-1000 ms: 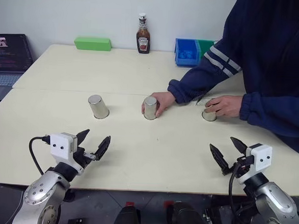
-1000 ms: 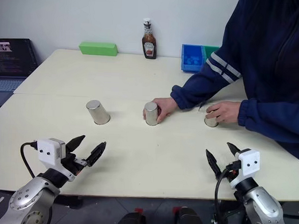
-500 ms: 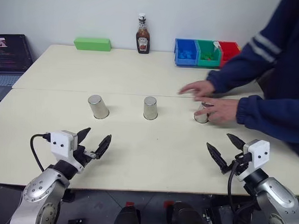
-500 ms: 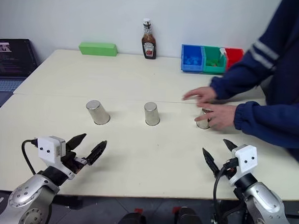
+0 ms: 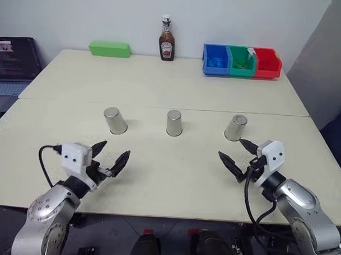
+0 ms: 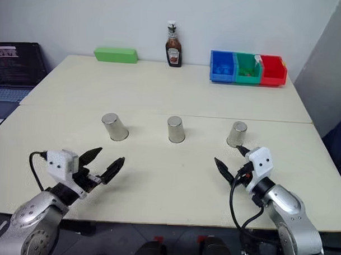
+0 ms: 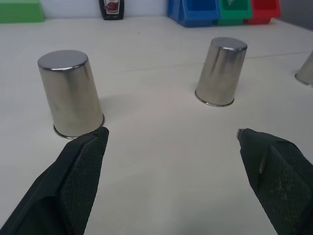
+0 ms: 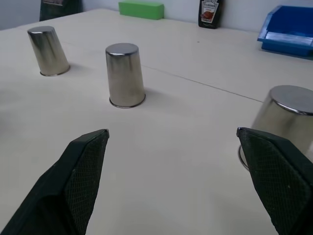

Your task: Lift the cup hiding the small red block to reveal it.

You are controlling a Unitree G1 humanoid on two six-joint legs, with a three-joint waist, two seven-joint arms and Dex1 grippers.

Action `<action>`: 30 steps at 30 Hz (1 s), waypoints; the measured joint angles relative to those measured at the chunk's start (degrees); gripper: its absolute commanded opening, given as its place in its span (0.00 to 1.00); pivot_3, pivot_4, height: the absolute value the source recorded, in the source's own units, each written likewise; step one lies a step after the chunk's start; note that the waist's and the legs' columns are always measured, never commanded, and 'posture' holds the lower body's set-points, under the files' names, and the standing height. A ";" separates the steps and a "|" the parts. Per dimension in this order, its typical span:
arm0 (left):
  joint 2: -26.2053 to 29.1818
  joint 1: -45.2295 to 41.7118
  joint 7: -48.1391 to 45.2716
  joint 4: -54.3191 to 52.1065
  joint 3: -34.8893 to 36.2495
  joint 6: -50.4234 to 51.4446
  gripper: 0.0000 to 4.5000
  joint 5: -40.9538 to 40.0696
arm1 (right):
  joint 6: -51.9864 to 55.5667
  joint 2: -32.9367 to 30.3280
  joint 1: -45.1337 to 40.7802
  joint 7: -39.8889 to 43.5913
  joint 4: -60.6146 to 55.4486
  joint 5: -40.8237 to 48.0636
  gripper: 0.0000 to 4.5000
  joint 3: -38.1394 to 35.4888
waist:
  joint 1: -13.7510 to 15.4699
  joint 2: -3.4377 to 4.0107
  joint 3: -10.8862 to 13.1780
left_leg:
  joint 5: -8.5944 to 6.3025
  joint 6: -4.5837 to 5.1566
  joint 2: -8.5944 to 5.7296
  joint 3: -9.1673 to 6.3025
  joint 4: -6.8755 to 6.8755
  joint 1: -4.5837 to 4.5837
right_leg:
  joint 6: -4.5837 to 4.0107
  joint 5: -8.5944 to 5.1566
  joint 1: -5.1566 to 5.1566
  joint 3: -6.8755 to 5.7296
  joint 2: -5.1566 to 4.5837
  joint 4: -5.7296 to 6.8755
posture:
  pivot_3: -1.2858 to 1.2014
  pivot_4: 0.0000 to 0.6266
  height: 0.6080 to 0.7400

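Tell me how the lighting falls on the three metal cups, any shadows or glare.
Left eye view: even soft light, left cup, middle cup and right cup casting only faint shadows on the table. Left wrist view: dull reflections on the cups, no harsh glare. Right wrist view: the nearest cup looks slightly soft.

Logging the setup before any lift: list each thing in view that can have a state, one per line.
Left cup: upside down on the table, untouched.
Middle cup: upside down, untouched.
Right cup: upside down, untouched.
Left gripper: open, empty.
Right gripper: open, empty.
Ketchup bottle: upright, capped.
Laptop: open, screen lit.
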 measured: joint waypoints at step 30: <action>-18.18 -37.54 3.21 47.91 -18.24 -16.09 1.00 15.53 | 3.55 -1.08 2.34 0.73 -5.15 5.91 0.99 -1.81 | 0.60 -0.03 0.00 | 0.01 0.00 -0.09 -0.01 0.09 -0.06 | 0.08 0.06 0.05 -0.01 0.02 0.00 | 0.52 0.24 1.00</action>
